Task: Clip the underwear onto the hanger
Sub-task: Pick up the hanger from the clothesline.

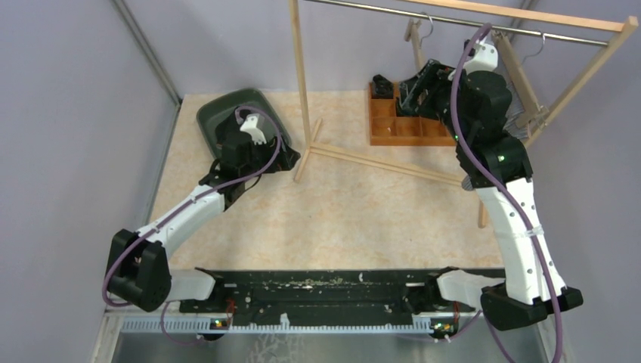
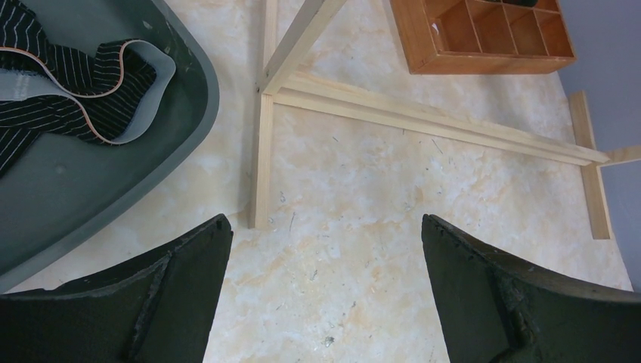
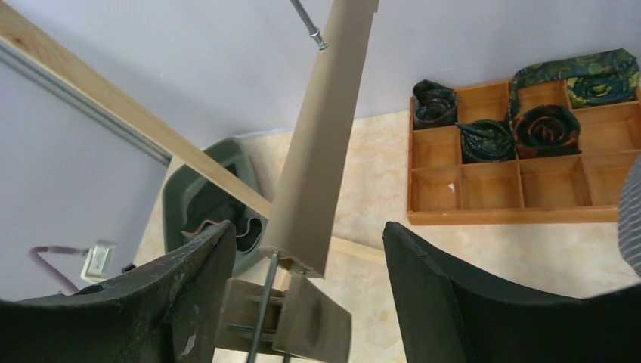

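The black striped underwear (image 2: pixel 68 83) lies crumpled in a dark green tray (image 2: pixel 185 113); it also shows in the right wrist view (image 3: pixel 219 215). My left gripper (image 2: pixel 325 223) is open and empty, low over the table just right of the tray (image 1: pixel 219 106). A wooden hanger (image 3: pixel 321 136) with a clip (image 3: pixel 321 318) on a metal rod hangs from the rack's rail. My right gripper (image 3: pixel 308 227) is open, raised, with the hanger's end and clip between its jaws, not touching. In the top view it (image 1: pixel 414 85) is below the hanger (image 1: pixel 414 41).
The wooden rack's post (image 1: pixel 298 76) and base bars (image 2: pixel 423 121) stand on the table between the tray and an orange compartment box (image 3: pixel 521 166) holding rolled ties. A second hanger (image 1: pixel 529 83) hangs at the rail's right end.
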`<action>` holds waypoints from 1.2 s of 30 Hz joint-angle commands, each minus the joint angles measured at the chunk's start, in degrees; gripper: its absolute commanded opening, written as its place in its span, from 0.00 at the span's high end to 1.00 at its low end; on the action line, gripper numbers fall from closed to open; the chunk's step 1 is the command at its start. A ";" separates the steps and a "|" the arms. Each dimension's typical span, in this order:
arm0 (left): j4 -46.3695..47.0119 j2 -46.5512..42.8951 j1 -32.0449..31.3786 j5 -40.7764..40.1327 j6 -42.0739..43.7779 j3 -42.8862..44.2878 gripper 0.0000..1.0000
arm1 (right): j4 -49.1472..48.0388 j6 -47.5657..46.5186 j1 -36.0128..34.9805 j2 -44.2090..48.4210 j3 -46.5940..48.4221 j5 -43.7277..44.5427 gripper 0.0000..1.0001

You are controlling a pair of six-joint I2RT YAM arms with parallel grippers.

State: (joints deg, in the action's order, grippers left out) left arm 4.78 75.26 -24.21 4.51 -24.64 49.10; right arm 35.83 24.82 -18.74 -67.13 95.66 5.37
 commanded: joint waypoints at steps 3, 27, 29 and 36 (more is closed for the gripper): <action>1.88 -1.46 0.45 0.07 -0.58 -0.86 0.00 | -2.65 -3.27 -0.68 1.52 -0.12 6.01 0.31; 2.43 -0.50 0.44 0.11 -1.07 -1.14 0.00 | 0.94 -6.00 -0.68 2.92 4.25 9.23 0.26; 2.38 -0.42 0.44 0.14 -1.03 -1.20 0.00 | 1.35 -6.01 -0.68 3.32 4.40 9.60 0.27; 2.43 -0.47 0.39 0.33 -1.25 -1.33 0.00 | 2.70 -6.83 -0.67 4.11 4.96 11.48 0.40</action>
State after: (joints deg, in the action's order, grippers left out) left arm 5.61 75.00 -24.21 4.54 -25.67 48.56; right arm 39.09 19.20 -18.76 -64.79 97.65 14.87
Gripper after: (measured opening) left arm 0.998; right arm 0.671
